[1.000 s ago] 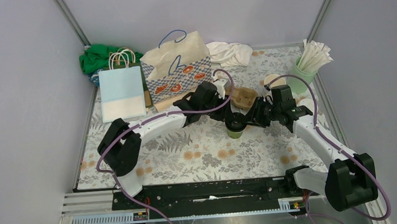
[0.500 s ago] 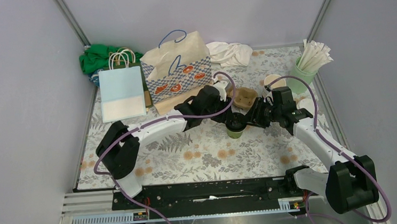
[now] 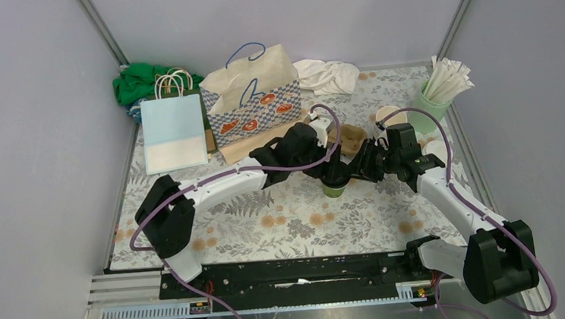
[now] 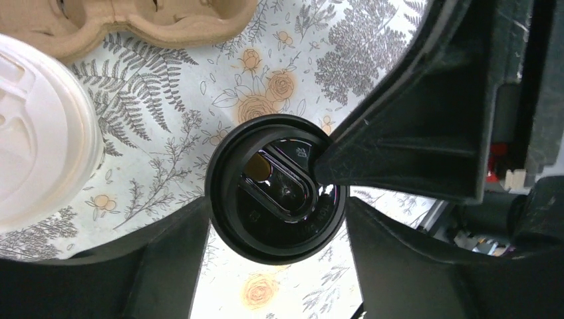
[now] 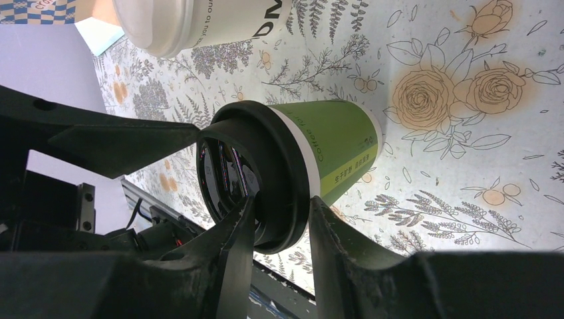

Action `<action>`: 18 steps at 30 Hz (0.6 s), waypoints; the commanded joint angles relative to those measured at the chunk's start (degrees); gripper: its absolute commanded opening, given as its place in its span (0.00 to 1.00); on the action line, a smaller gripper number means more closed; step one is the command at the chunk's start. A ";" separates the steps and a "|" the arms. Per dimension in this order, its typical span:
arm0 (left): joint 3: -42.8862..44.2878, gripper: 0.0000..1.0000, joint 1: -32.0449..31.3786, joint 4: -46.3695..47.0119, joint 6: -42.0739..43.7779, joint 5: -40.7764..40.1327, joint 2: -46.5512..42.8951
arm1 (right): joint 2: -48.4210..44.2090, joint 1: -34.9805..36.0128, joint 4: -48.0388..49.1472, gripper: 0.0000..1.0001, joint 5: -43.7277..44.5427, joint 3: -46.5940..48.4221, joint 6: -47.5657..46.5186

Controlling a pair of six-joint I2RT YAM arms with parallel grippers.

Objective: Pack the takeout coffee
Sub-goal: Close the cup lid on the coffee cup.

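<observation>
We see the green cup [image 3: 334,189] standing upright on the flower-printed table [image 3: 268,214], about mid-table between the two arms, with its black lid [image 4: 276,189] on top. The left gripper [image 4: 276,207] comes down from above, and its two fingers are spread around opposite sides of the lid, letting go of it. The right gripper [image 5: 279,207] reaches in from the side and pinches the lid's rim, one finger over the top and the other under the edge against the cup wall. Just beside the green cup stands a cream cup [image 4: 40,133] with dark lettering and a white lid. Beyond it lies a cardboard cup carrier [image 3: 350,137]. Farther back we find an open cream cup [image 3: 388,114], a mint tumbler of straws [image 3: 431,102], a patterned paper bag [image 3: 252,101] and a pale blue bag [image 3: 174,131].
</observation>
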 commanded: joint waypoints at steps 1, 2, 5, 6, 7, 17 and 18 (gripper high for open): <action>2.94 0.86 -0.32 -0.52 3.88 2.18 -3.37 | 1.99 0.61 -7.25 0.38 3.15 -0.44 -2.90; 2.89 0.93 -0.25 -0.75 4.96 2.29 -3.49 | 2.10 0.61 -7.36 0.38 3.15 -0.25 -3.01; 3.17 0.99 0.75 -1.89 8.62 3.45 -3.58 | 2.55 0.61 -7.63 0.37 3.15 0.45 -3.29; 2.97 0.99 1.16 -1.77 9.84 4.40 -3.84 | 2.64 0.61 -7.74 0.37 3.15 0.66 -3.41; 2.80 0.99 1.43 -1.57 11.11 5.29 -4.19 | 2.66 0.61 -7.82 0.37 3.15 0.90 -3.46; -1.42 0.99 2.22 3.36 23.74 13.46 -6.55 | 3.01 0.61 -8.94 0.36 3.06 2.28 -4.40; -1.09 0.99 2.54 3.32 23.74 14.38 -6.05 | 3.01 0.61 -9.05 0.36 2.99 2.28 -4.42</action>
